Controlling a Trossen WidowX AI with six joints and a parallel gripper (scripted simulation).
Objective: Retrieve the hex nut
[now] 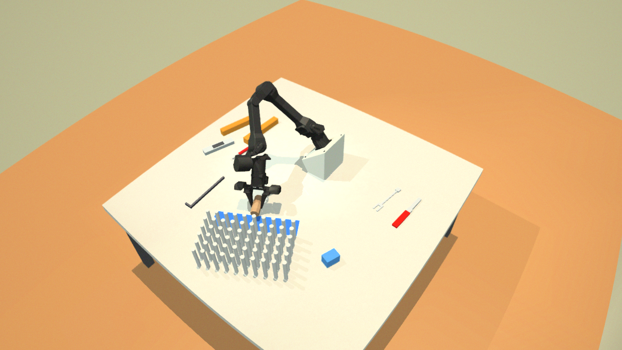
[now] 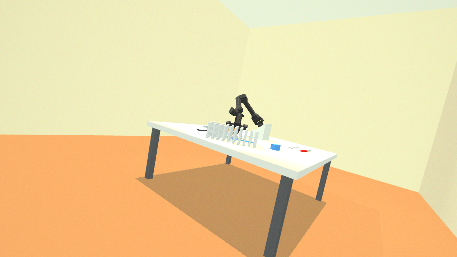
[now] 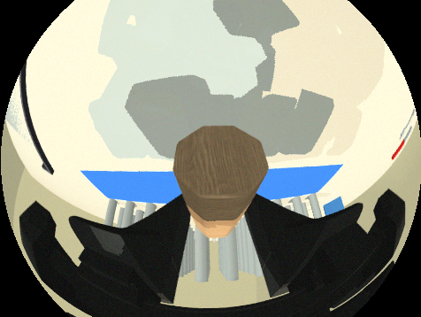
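1. Presently the hex nut cannot be made out in any view; whether it lies among the spacers point(image 1: 285, 271) point(image 2: 255, 140) point(image 3: 202, 261) cannot be told.
2. The visible spacers stand upright in close rows.
3. Along the spacer field's side facing the arm's base point(image 1: 334, 158) point(image 2: 267, 132) runs the blue strip point(image 1: 297, 226) point(image 2: 237, 139) point(image 3: 141, 183).
4. Over that side, the gripper point(image 1: 256, 208) point(image 2: 236, 130) point(image 3: 217, 197) has its fingers closed around a wooden handle point(image 1: 255, 205) point(image 2: 234, 129) point(image 3: 221, 164); the tool's working end is hidden.
5. Near the spacer field, a blue block point(image 1: 330, 257) point(image 2: 275, 147) point(image 3: 333, 205) rests on the worktop point(image 1: 322, 299) point(image 2: 294, 164) point(image 3: 66, 106).
6. Farther beyond the block from the spacer field lies a red-handled tool point(image 1: 401, 218) point(image 2: 304, 150) point(image 3: 398, 150).
7. Off the spacer field's opposite end lies a dark hooked rod point(image 1: 206, 191) point(image 2: 201, 130) point(image 3: 33, 128), apart from the spacers.
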